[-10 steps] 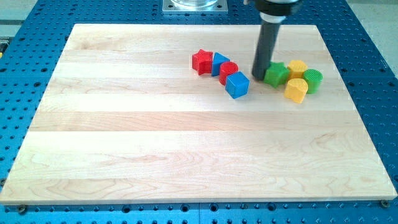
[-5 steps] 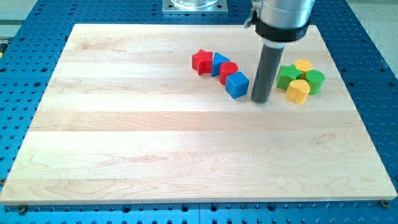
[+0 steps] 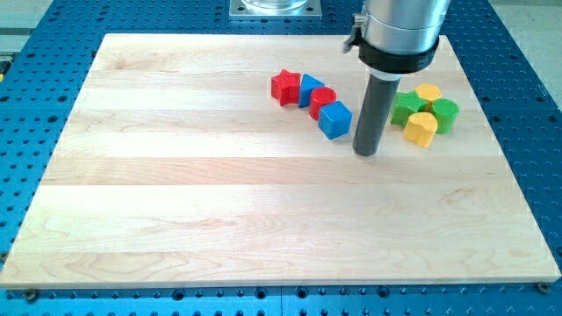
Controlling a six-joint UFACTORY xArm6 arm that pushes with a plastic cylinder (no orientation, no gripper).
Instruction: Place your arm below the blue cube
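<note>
Blue cube [image 3: 335,119] sits right of centre near the wooden table's [image 3: 176,193] top, touching a red cylinder [image 3: 322,100]. My tip [image 3: 366,153] rests just to its lower right, apart. No jaws exist here. Rod partly hides the green block [image 3: 405,109].

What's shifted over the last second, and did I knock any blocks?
My tip slid from beside the green block toward the view's bottom and slightly left; it now sits right of and a little below the blue cube, not touching it. The green block looks nudged slightly right, against the yellow blocks. The red star and the other red and blue blocks stayed put.
</note>
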